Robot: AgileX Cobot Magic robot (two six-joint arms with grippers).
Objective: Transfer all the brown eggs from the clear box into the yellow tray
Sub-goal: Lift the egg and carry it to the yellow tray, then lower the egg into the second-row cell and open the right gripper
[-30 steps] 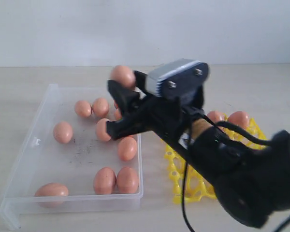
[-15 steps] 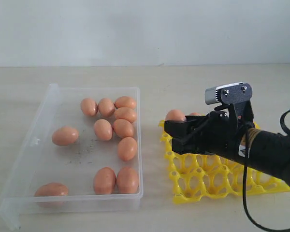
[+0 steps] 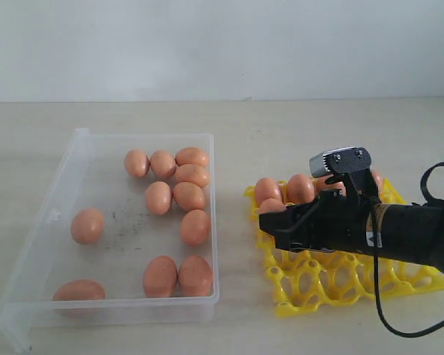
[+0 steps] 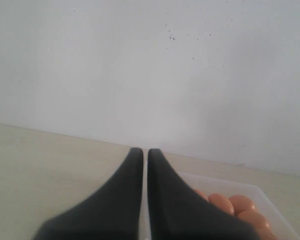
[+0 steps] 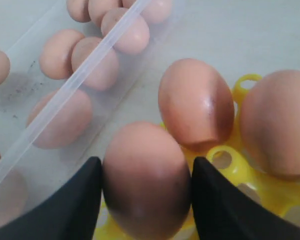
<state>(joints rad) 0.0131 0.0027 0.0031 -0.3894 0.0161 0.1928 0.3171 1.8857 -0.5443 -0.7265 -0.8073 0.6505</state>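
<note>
The yellow tray (image 3: 311, 285) is sitting just right of the clear box (image 3: 118, 251). Eleven brown eggs (image 3: 189, 196) are lying inside the clear box. Other eggs (image 3: 300, 188) are sitting in the tray, one egg (image 3: 272, 207) at the edge closest to the clear box.

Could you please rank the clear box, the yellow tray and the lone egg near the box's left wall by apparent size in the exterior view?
1. clear box
2. yellow tray, partly hidden by the right gripper but plainly smaller
3. lone egg, smallest
</note>
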